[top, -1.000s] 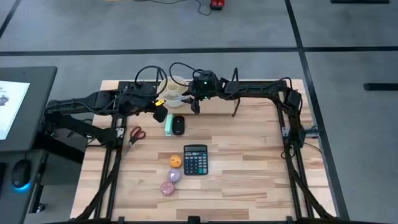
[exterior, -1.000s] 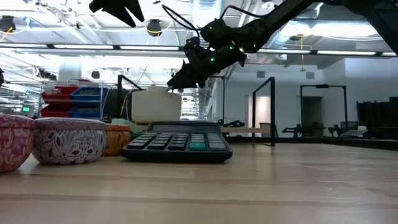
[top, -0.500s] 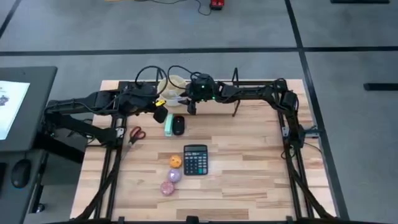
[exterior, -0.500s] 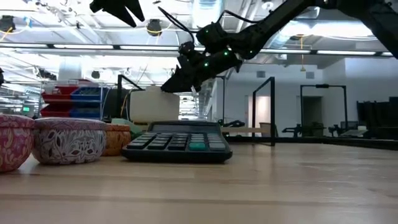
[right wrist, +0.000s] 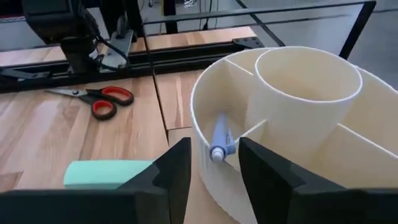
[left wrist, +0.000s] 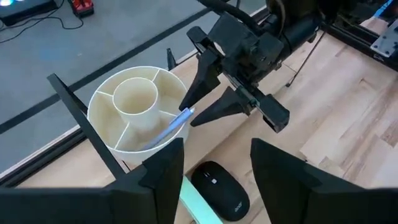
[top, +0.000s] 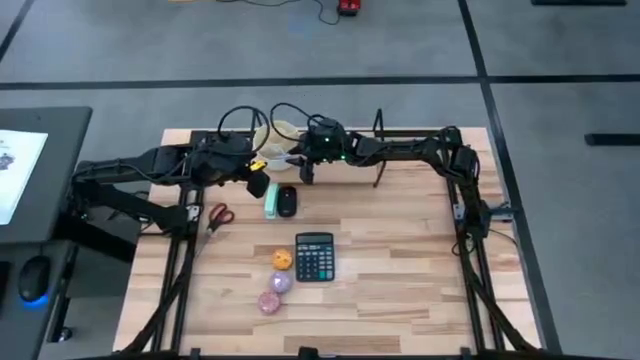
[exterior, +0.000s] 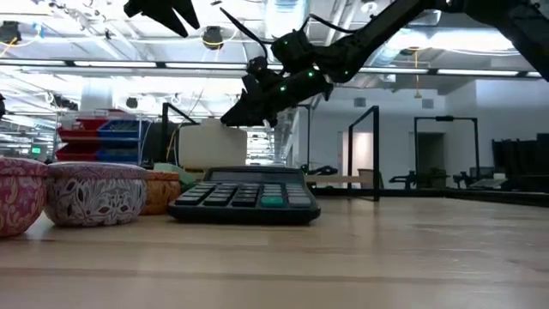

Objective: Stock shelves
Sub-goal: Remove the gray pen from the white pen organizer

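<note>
The shelves [top: 350,172] stand along the table's far edge, a pale plank with thin black uprights [left wrist: 81,106]. A cream round organizer [left wrist: 134,112] stands on the plank's left part. A blue pen [right wrist: 219,138] leans in one of its outer compartments. My right gripper [right wrist: 214,171] hangs open just over the organizer's near rim. Its fingers stand on either side of the pen's upper end with a gap showing on both sides. My left gripper [left wrist: 217,168] waits open, above a black mouse [left wrist: 217,186], just in front of the shelves.
A mint-green block [top: 271,203] lies beside the mouse [top: 287,201], and red-handled scissors [top: 219,214] lie farther left. A calculator [top: 314,256] and three small patterned tins [top: 277,281] sit mid-table. The plank's right part [top: 410,172] and the table's right half show bare wood.
My right gripper has moved a little toward the table's left edge and slightly down, closer to the organizer's rim, then held still over the pen.
</note>
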Controlling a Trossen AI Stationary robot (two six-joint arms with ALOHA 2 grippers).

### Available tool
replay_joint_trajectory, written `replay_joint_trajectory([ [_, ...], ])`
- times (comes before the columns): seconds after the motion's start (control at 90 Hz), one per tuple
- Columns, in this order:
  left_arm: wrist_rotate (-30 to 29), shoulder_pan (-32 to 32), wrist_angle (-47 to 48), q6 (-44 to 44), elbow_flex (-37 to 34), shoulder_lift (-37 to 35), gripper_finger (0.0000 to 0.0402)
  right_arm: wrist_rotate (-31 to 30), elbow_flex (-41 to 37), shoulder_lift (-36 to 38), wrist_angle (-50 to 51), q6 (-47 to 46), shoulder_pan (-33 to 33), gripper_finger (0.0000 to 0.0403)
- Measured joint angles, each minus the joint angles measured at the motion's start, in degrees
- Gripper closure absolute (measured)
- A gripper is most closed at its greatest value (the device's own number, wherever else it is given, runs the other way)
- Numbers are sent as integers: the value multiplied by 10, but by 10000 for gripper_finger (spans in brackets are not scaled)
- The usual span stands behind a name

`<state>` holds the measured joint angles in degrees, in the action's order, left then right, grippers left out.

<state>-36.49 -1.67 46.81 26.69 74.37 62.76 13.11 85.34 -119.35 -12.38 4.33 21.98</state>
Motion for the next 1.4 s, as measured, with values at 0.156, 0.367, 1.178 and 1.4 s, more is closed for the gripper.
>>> replay_joint_trajectory([
  [0.156,0,0,0,1,0,0,238,-27,0,0,-3,0,-4,279],
  [0.367,0,0,1,1,0,0,238,-32,0,0,-6,1,-4,265],
  [1.178,0,0,1,1,0,0,238,-32,0,0,-1,1,-5,397],
  [1.4,-1,0,1,1,0,0,238,-31,1,4,-1,-13,-5,400],
])
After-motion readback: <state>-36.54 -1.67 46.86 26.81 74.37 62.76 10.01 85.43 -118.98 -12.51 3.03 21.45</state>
